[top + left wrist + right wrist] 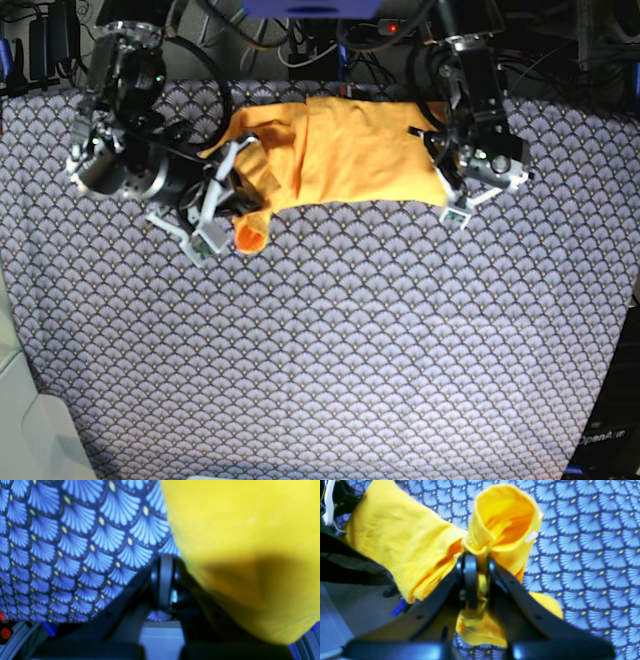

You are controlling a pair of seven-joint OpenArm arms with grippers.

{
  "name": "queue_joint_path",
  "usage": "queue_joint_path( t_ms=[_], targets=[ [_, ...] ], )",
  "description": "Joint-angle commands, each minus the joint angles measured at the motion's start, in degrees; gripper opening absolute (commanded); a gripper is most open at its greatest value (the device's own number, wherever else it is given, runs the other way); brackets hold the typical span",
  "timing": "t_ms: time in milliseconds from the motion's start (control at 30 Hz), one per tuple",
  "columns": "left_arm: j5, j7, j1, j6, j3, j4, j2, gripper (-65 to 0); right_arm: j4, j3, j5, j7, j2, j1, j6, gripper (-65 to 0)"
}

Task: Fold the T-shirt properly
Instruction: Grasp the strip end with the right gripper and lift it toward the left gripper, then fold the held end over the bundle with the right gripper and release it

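Scallop-patterned blue-grey cloth (330,340) covers your whole tabletop, edge to edge in the base view, with cables and dark gear along the far side.

Next in size, the T-shirt (345,155): yellow-orange, plain, lying at the far middle of the cloth and stretched between your two arms. Its main body is spread fairly flat but wrinkled. One end is bunched and lifted off the surface toward the right arm, and a rolled tube of fabric, likely a sleeve, hangs down there with its open mouth facing the base camera.

Your right hand (480,567) is pinching a gathered wad of the T-shirt. In the right wrist view, fabric is squeezed between the two dark fingers (470,580), bulging out above them as a curled loop and below them as a crumpled fold. A small white tag (531,536) shows on the edge of that loop.

Your left hand (166,580) sits at the other end of the T-shirt, at its corner in the base view. In the left wrist view its fingers are pressed together, with yellow cloth lying right against them and filling the right side of the picture. Whether fabric is actually caught between them you cannot tell; that view is blurred and the contact point is in shadow.
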State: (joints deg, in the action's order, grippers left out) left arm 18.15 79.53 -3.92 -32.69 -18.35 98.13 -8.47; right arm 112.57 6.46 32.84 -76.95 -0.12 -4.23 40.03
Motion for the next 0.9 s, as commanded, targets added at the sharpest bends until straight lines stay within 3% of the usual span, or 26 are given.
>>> queue_joint_path(
  t_ms=[0,600,733,867],
  targets=[
    [0.18,0.08,0.98,-0.15,0.11,0.99,-0.1,-65.0,0.88,-0.61,1.23,1.21,-0.36,0.58,-0.03,-65.0],
    [0.53,0.47,0.8,-0.15,0.11,5.21,-0.01,-65.0,0.61,-22.77,1.23,5.52,-0.28,2.87,-0.03,-65.0],
    [0.62,0.47,0.63,-0.15,0.11,9.7,0.16,-65.0,0.61,-24.79,1.23,5.43,-0.28,5.15,-0.03,-65.0],
    [0.53,0.47,0.8,-0.15,0.02,12.07,2.98,-65.0,0.52,-24.88,1.23,5.43,-0.28,5.33,-0.03,-65.0]
  ],
)
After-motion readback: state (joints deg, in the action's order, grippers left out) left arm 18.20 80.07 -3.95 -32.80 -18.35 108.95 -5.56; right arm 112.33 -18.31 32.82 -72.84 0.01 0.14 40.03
